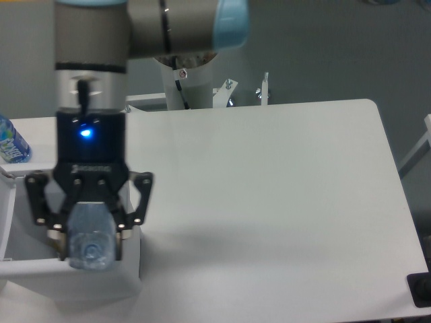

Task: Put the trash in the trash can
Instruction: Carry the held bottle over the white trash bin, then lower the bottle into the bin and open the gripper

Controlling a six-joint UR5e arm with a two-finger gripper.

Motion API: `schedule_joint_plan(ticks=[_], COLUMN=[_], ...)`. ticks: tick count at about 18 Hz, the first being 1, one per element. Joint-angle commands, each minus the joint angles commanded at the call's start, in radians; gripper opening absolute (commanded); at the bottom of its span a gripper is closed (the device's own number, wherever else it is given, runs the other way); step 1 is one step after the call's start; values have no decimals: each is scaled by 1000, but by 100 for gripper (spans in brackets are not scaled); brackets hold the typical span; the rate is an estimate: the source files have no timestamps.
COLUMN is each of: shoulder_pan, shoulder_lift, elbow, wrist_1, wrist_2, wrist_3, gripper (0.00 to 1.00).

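Gripper (90,235) at the lower left of the frame is tilted well away from straight down, its two black fingers (65,242) clamped on either side of the clear water bottle (89,239). Only the bottle's lower body and round end show beneath the gripper's black housing; its label cannot be made out from this angle. A blue light glows on the dark wrist section above the fingers, and the arm (91,64) rises from there as a grey cylinder to the top left of the frame, where a pale blue joint cap sits.

Directly beneath the gripper and bottle lies the trash can (101,277), a white bin at the lower left corner. Its near rim and right wall are visible, while most of its opening is covered by the gripper, so its contents cannot be seen. The bottle hangs over that opening, its end near the level of the front rim.

The bin stands on a white table (283,202) that fills the middle and right of the frame. At the far left edge, behind the bin, a blue-labelled bottle (11,142) stands partly cut off by the frame.
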Motion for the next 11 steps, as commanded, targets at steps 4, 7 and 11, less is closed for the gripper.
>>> schedule_joint_plan(ticks=[4,7,11], shoulder_pan=[3,76,216], shoulder_lift=[20,35,49], elbow=[0,-3,-5], wrist_1=[-2,-2,-12], wrist_2=[8,38,70], wrist_3=[2,2,30], gripper=[100,100,100])
